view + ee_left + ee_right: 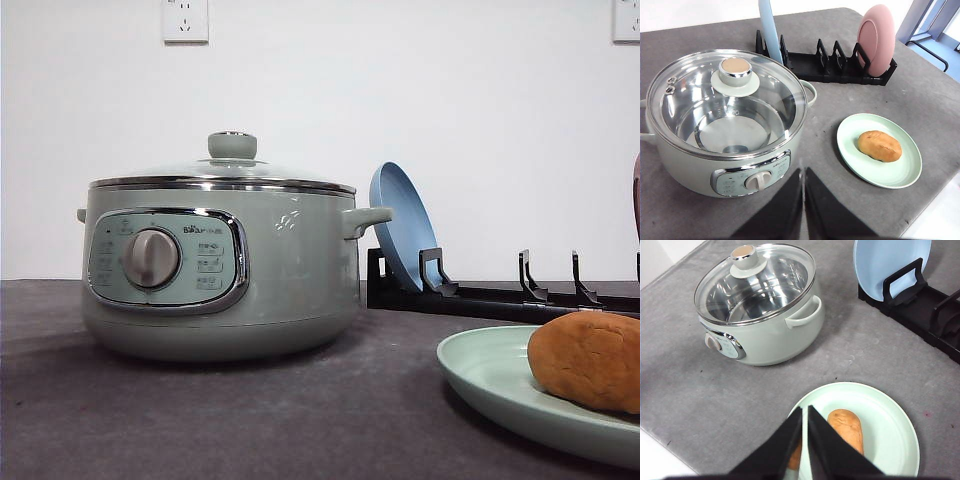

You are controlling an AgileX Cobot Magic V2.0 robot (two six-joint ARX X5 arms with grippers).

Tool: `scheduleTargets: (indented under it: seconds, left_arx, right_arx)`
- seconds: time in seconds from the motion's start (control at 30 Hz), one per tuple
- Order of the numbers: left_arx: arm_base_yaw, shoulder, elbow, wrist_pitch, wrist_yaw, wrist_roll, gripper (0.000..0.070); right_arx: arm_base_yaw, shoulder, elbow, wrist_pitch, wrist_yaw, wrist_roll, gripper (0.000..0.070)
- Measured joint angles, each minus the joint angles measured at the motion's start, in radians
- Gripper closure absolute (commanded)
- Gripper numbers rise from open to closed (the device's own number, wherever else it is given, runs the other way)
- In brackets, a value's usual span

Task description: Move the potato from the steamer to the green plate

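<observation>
Grey bench: potato on green plate, steamer lidded.
We see both tools, left and right, clenched empty; bumping the plate could roll it off.

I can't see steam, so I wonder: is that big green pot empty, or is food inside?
Empty: through the steamer's glass lid only bare shiny metal shows. The potato lies on the green plate.

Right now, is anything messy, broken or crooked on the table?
Nothing stands out. The potato lies on the green plate, the steamer sits upright with its lid closed, and the blue plate and pink plate stand in the rack.
</observation>
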Motion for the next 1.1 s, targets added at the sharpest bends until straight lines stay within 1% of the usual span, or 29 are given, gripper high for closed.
scheduleTargets:
  seconds: [0.1, 0.17, 0.23, 0.3, 0.43, 0.57, 0.67, 0.83, 0.97, 1.1]
  left_arx:
    - [0.022, -0.013, -0.014, 0.019, 0.002, 0.000, 0.0700]
    - [0.063, -0.033, -0.048, 0.053, 0.002, 0.000, 0.0700]
    - [0.119, -0.066, -0.110, 0.115, 0.002, 0.000, 0.0700]
    - [0.183, -0.103, -0.191, 0.186, 0.002, 0.000, 0.0700]
    - [0.306, -0.211, -0.398, 0.310, 0.002, 0.000, 0.0700]
    - [0.376, -0.329, -0.591, 0.373, 0.002, 0.004, 0.0700]
    - [0.409, -0.395, -0.709, 0.422, -0.010, 0.015, 0.0700]
    - [0.442, -0.481, -0.868, 0.537, -0.077, 0.025, 0.0700]
    - [0.456, -0.530, -0.928, 0.596, -0.117, 0.025, 0.0700]
    - [0.461, -0.564, -0.962, 0.629, -0.190, 0.019, 0.0700]
  right_arx:
    - [0.000, 0.000, 0.000, 0.000, 0.000, 0.000, 0.0696]
    - [0.000, 0.000, 0.000, 0.000, 0.000, 0.000, 0.0696]
    - [0.000, 0.000, 0.000, 0.000, 0.000, 0.000, 0.0696]
    - [0.000, 0.000, 0.000, 0.000, 0.000, 0.000, 0.0696]
    - [0.000, 0.000, 0.000, 0.000, 0.000, 0.000, 0.0696]
    - [0.000, 0.000, 0.000, 0.000, 0.000, 0.000, 0.0696]
    - [0.000, 0.000, 0.000, 0.000, 0.000, 0.000, 0.0696]
    - [0.000, 0.000, 0.000, 0.000, 0.000, 0.000, 0.0695]
    - [0.000, 0.000, 0.000, 0.000, 0.000, 0.000, 0.0696]
    - [0.000, 0.000, 0.000, 0.000, 0.000, 0.000, 0.0696]
